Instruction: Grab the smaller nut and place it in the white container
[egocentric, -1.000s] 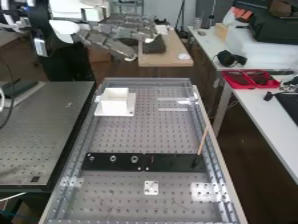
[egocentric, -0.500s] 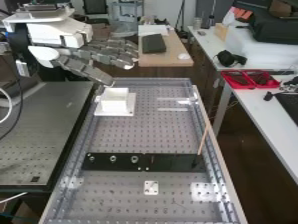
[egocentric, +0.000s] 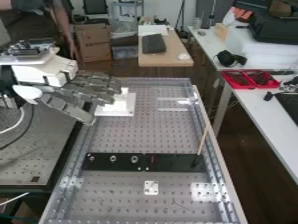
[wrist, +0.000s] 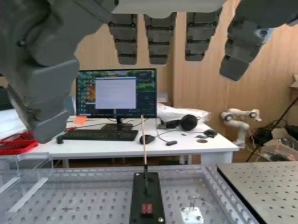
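One hand (egocentric: 81, 95), fingers straight and released, has been lowered toward the far-left white container (egocentric: 121, 106); smaller nut (egocentric: 92, 159) on black bar (egocentric: 174, 163), yet to be grasped.

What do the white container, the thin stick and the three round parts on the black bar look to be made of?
White container: likely plastic, with plain, even white faces.
Thin stick: probably wood, going by its dull, pale tan surface.
Smaller nut, larger nut and bearing: silvery grey against the black bar, so probably bare metal; which metal, I can't tell.
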